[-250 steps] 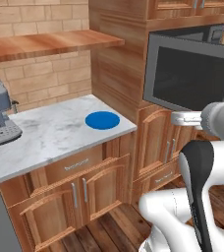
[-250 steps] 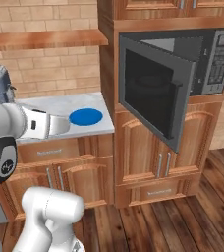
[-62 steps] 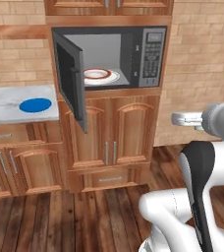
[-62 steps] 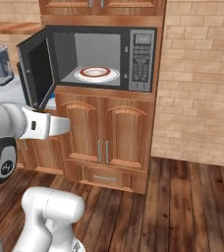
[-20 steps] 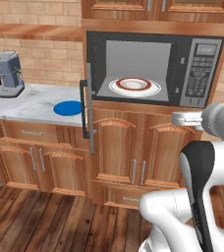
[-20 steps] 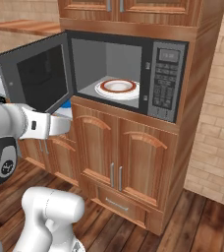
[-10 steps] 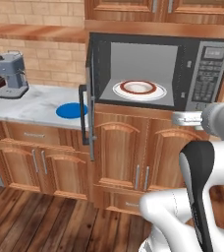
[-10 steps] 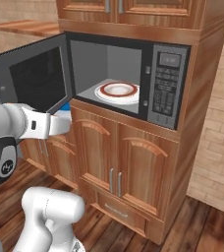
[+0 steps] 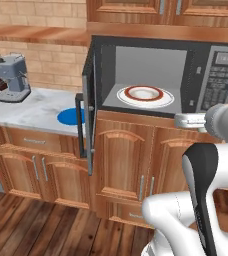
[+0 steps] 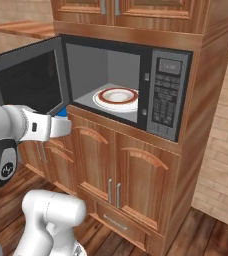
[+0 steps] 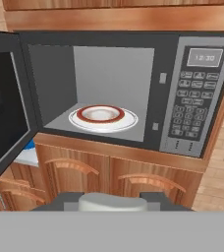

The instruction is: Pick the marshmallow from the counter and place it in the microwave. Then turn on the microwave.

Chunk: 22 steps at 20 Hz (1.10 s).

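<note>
— What is hard to read here?
— The gripper [image 11: 111,202] barely clears the frame's lower edge in the hand view; its tips clasp a squat white marshmallow [image 11: 111,202], cut off below, its long axis lying across the view.
— And beyond it?
— The microwave [image 11: 133,88] stands open, door swung left, hiding most of the blue plate [image 9: 69,116] on the counter [image 9: 26,112].
</note>
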Motion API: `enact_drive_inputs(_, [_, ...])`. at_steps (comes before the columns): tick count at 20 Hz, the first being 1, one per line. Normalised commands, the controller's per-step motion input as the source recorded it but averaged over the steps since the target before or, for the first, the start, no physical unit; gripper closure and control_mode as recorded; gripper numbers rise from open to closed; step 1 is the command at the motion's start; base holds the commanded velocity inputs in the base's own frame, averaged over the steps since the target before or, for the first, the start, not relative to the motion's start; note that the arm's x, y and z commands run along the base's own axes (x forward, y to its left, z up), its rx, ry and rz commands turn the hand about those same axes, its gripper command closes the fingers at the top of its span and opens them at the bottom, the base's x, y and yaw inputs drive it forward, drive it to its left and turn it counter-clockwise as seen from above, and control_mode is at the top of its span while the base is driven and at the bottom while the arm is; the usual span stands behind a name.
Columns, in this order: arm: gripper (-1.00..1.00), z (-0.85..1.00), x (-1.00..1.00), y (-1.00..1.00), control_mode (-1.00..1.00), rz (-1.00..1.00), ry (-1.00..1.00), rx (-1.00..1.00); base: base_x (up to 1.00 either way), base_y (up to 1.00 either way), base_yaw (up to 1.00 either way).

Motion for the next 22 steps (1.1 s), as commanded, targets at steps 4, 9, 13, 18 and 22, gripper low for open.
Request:
enact_drive_inputs(4, [1.00, 0.00, 0.00, 0.00, 1.00, 0.00, 0.00, 0.00, 0.35, -0.29, 0.06])
enact_drive_inputs(9, [1.00, 0.00, 0.00, 0.00, 1.00, 0.00, 0.00, 0.00, 0.33, -0.23, 0.05])
enact_drive_inputs(13, [1.00, 0.00, 0.00, 0.00, 1.00, 0.00, 0.00, 0.00, 0.33, -0.13, 0.04])
enact_drive_inputs(18, [1.00, 0.00, 0.00, 0.00, 1.00, 0.00, 0.00, 0.00, 0.41, -0.05, 0.00])
enact_drive_inputs(22, [1.00, 0.00, 0.00, 0.00, 1.00, 0.00, 0.00, 0.00, 0.37, 0.00, -0.07])
